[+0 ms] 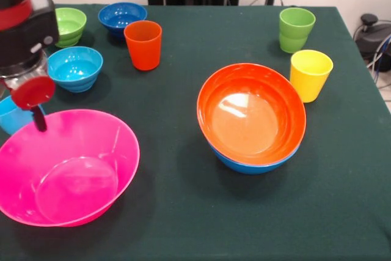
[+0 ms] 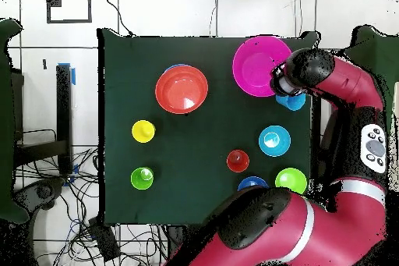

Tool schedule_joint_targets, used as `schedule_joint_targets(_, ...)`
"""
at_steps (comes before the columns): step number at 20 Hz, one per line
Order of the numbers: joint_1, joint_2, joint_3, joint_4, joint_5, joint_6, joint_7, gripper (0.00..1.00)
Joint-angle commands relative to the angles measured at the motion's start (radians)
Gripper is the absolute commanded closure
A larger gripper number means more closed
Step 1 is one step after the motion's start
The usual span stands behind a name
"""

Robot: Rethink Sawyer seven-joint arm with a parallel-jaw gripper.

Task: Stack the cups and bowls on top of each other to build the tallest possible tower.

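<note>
Pink bowl point(image 1: 64, 169), largest item, upright on the green table point(image 1: 183, 224) at the front view's near left, apart from the other large bowls. Gripper point(image 1: 38, 111): positioned at the pink bowl's far rim, one dark finger reaching the rim; whether its jaws are clenched or released cannot be told. Orange bowl point(image 1: 252, 117) nested inside blue bowl point(image 1: 256, 164), mid-table. Yellow cup point(image 1: 310, 74) and green cup point(image 1: 296, 29) upright beyond it. Orange cup point(image 1: 143, 44), small light blue bowl point(image 1: 75, 68), dark blue bowl point(image 1: 122, 15), small green bowl point(image 1: 70, 24) grouped far left. Light blue cup point(image 1: 11, 114) beside the gripper.
</note>
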Motion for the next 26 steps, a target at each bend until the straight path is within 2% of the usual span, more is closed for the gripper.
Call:
schedule_joint_targets(1,0.024,-0.006,0.09,0.009,-0.039,0.069,-0.215,0.0)
schedule_joint_targets(16,0.002,0.023,0.103,-0.014,-0.063,0.04,-0.26,0.0)
schedule_joint_targets(26,-0.006,0.127,0.104,-0.086,-0.117,-0.086,-0.269,0.0)
